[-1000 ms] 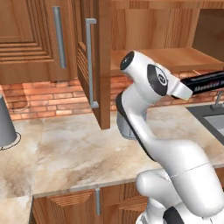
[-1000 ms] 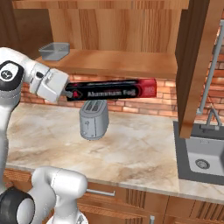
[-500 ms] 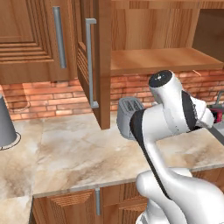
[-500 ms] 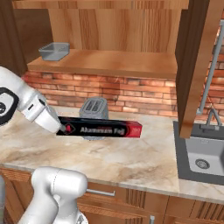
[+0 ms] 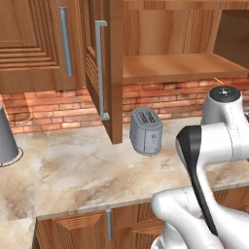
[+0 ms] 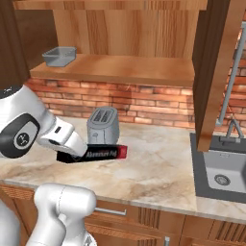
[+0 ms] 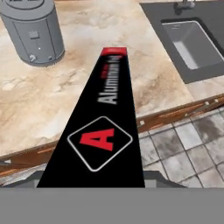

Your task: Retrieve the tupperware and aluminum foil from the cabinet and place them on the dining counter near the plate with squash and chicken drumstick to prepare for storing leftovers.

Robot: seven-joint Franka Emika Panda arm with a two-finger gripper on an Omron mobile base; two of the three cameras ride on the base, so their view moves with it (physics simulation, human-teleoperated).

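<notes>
The aluminum foil [image 6: 96, 153], a long black box with a red end, hangs level just above the front of the wall-side counter, and my gripper [image 6: 67, 153] is shut on its left end. In the hand view the aluminum foil [image 7: 103, 127] runs away from the camera over the counter's edge and the floor tiles. The tupperware [image 6: 60, 55], a small grey tub, sits at the left of the shelf in the open cabinet [image 6: 120, 67]. The same cabinet [image 5: 175, 65] stands with its door [image 5: 109, 73] swung out. The dining counter and the plate are out of view.
A silver toaster [image 6: 102, 126] stands on the counter just behind the box, and the toaster [image 5: 146, 130] sits under the shelf's middle. A sink [image 6: 221, 168] with a tall tap lies to the right. A grey cylinder [image 5: 6, 136] stands far left.
The arm has swung the foil box down from shelf height to just above the counter's front edge, pulling it back toward the base. The grip has held throughout.
</notes>
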